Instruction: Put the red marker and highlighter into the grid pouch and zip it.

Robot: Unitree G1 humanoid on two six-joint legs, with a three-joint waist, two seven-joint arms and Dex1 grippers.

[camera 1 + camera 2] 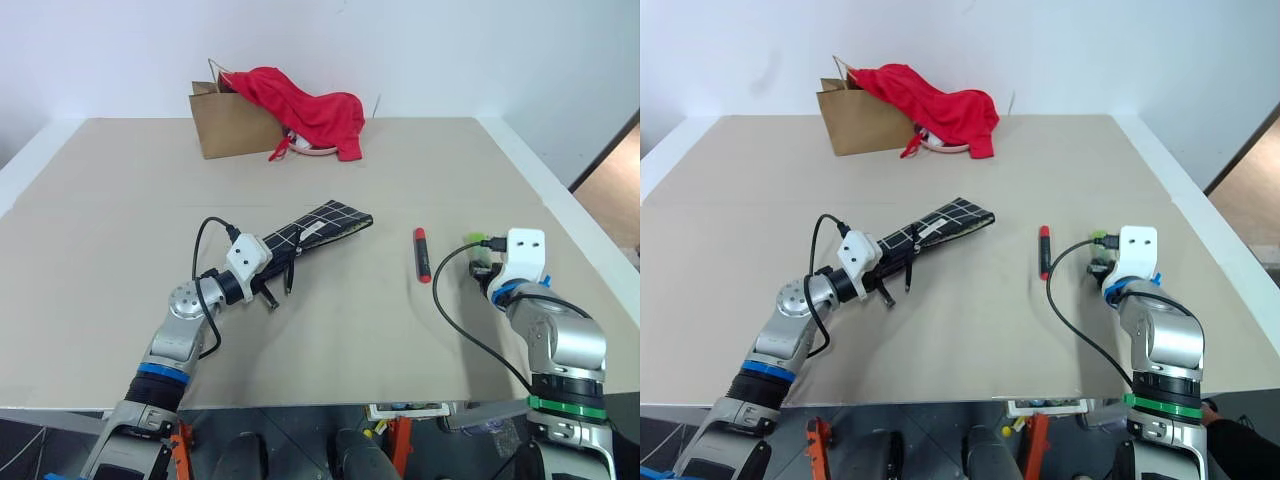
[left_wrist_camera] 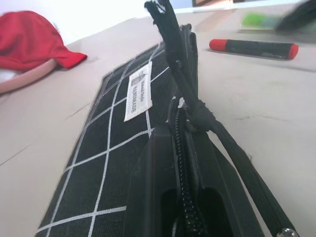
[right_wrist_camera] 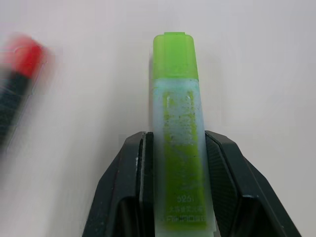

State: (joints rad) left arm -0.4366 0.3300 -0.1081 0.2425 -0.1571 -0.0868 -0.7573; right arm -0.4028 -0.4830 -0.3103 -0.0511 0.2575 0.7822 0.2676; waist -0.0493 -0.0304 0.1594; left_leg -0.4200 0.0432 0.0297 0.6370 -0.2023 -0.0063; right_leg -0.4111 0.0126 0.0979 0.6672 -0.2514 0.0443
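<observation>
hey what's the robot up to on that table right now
It is packing pens into a pouch. The left gripper is shut on one end of the black grid pouch, which is held at a tilt. The right gripper has its fingers on either side of the green highlighter. The red marker lies loose on the table between the pouch and the highlighter. Nothing is in the pouch yet.

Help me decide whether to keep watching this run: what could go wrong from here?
The right tool pinches the highlighter by its pale barrel. The left tool holds the grid pouch at one end only; its opening may sag. The red marker could get knocked.
</observation>
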